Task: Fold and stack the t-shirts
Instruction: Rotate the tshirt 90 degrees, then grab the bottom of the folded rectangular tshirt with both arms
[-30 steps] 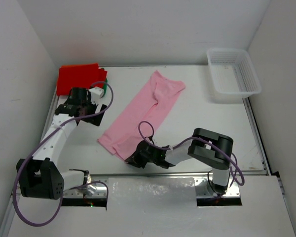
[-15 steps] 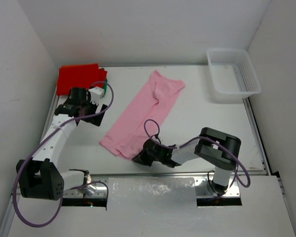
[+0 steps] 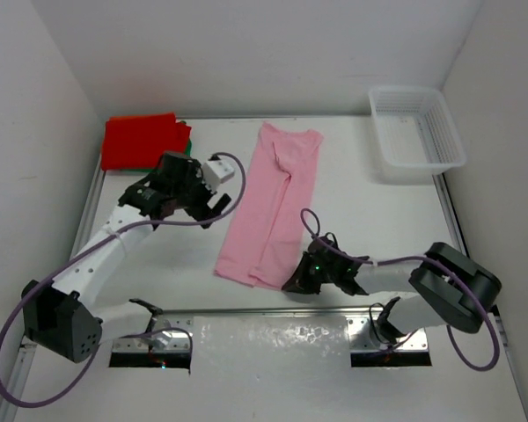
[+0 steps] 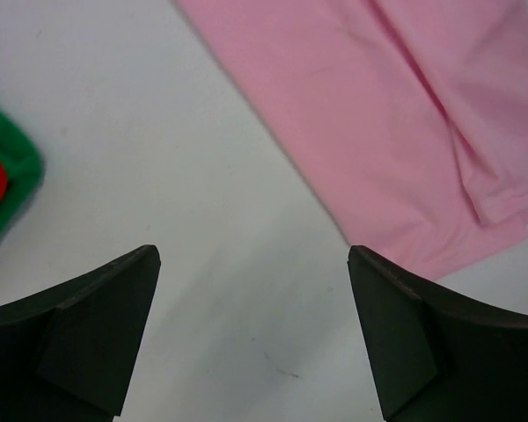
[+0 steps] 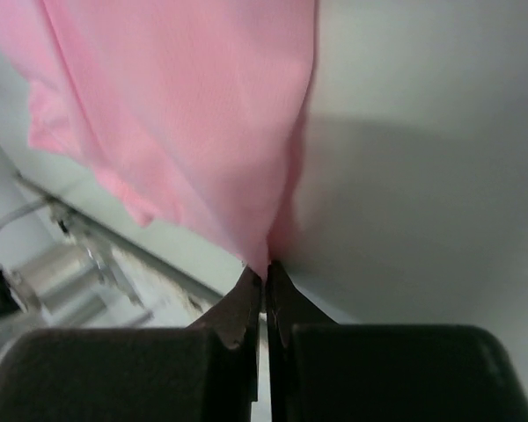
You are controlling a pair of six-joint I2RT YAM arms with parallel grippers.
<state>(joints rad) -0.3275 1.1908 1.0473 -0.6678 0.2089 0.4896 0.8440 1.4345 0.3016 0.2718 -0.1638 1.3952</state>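
My right jaws pinch the near corner of the light pink t-shirt [image 3: 273,202], which lies stretched along the bench [image 3: 378,229]. My left jaws hang spread just beside its left edge.

Up top, we're looking steeply down from above and behind the arm bases [image 3: 154,338] at the frame's bottom edge, the whole desk [image 3: 361,220] in view. Over to the left wrist: we're close, facing down onto the desk between two dark fingers [image 4: 79,334] in the lower corners, pink shirt [image 4: 378,132] upper right. Right wrist now: we're almost at desk level, right up against the cloth, fingers [image 5: 233,312] bottom centre. All three views share that pink shirt.
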